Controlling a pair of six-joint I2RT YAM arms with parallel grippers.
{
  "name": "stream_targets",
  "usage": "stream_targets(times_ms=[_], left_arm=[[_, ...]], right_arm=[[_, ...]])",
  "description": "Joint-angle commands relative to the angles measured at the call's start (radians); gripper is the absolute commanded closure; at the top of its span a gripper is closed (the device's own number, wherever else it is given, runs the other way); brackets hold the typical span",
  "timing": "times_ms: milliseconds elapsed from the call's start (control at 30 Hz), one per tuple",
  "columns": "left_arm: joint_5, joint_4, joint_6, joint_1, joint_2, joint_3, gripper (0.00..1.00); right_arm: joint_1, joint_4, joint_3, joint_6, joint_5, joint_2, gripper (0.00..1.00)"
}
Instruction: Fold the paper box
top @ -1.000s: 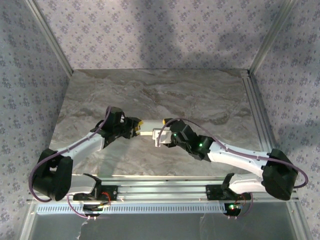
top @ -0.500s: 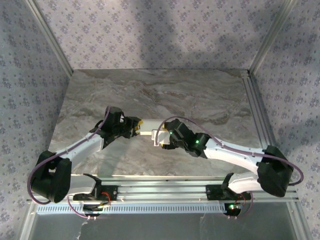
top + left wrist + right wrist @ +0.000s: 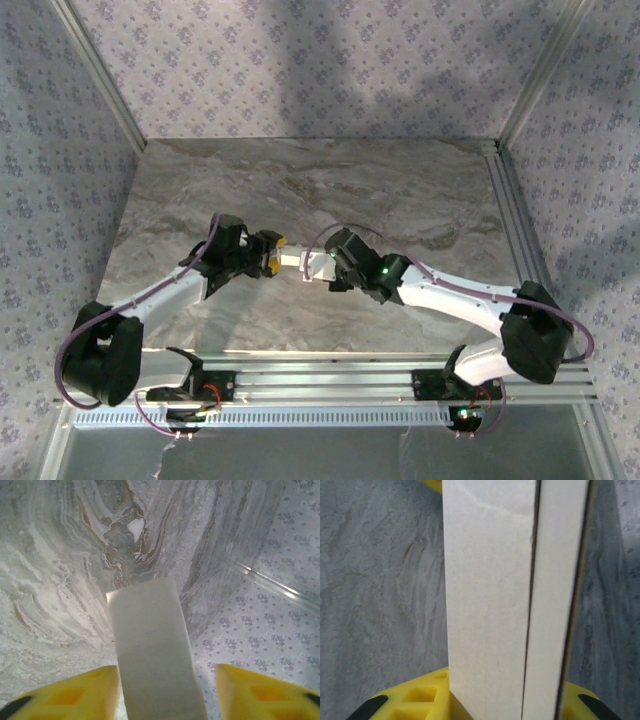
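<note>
Grey-veined marble desk [image 3: 300, 190], walled at 9, 12 and 3 o'clock by floral-patterned panels [image 3: 300, 60], with aluminium rails [image 3: 330, 380] along the 6 o'clock edge.

From the 7 o'clock corner, left arm [image 3: 170, 285] stretched low toward 2 o'clock. Left jaws parted around one end of the paper box [image 3: 295, 262]. In the left wrist view, one yellow finger [image 3: 70, 695] just beside the white card and the other [image 3: 260, 692] set clear of it.

Paper box just to the 6 o'clock side of desk centre, bridging the two wrists.

From the 5 o'clock corner, right arm [image 3: 450, 295] bent at the elbow, reaching toward 10 o'clock. Right jaws clamped on the box's other end. In the right wrist view, yellow fingers [image 3: 415, 700] pressed against both sides, with a dark seam down the card.
</note>
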Motion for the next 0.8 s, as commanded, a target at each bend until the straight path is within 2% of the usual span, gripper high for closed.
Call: stream_targets(times_ms=[0,67,167,233,300,367,433,533,667,767], left_arm=[[0.006,-0.054,0.07,0.025,-0.071,0.024,0.36],[-0.064,-0.188,0.205,0.036,-0.139,0.071,0.3],[-0.183,-0.393,0.448,0.041,-0.241,0.151,0.3],[-0.211,-0.435,0.583,0.041,-0.3,0.166,0.34],[-0.158,-0.384,0.69,0.041,-0.341,0.136,0.41],[-0.094,-0.333,0.71,0.043,-0.355,0.101,0.45],[-0.067,-0.357,0.715,0.043,-0.332,0.106,0.48],[-0.009,-0.316,0.73,0.04,-0.31,0.094,0.57],[0.019,-0.192,0.749,0.027,-0.319,0.045,0.66],[0.02,-0.166,0.819,0.019,-0.301,0.045,0.75]], right_arm=[[-0.024,-0.194,0.069,0.073,-0.125,-0.049,0.73],[-0.038,-0.245,0.081,0.094,-0.174,-0.066,0.73],[-0.066,-0.306,0.096,0.114,-0.238,-0.081,0.73],[-0.084,-0.328,0.096,0.116,-0.266,-0.084,0.73],[-0.099,-0.347,0.096,0.115,-0.285,-0.081,0.74],[-0.104,-0.379,0.102,0.104,-0.293,-0.069,0.74],[-0.106,-0.413,0.115,0.091,-0.293,-0.049,0.74],[-0.108,-0.46,0.152,0.08,-0.296,-0.008,0.75],[-0.11,-0.49,0.195,0.079,-0.314,0.037,0.73],[-0.11,-0.494,0.206,0.076,-0.319,0.061,0.72]])
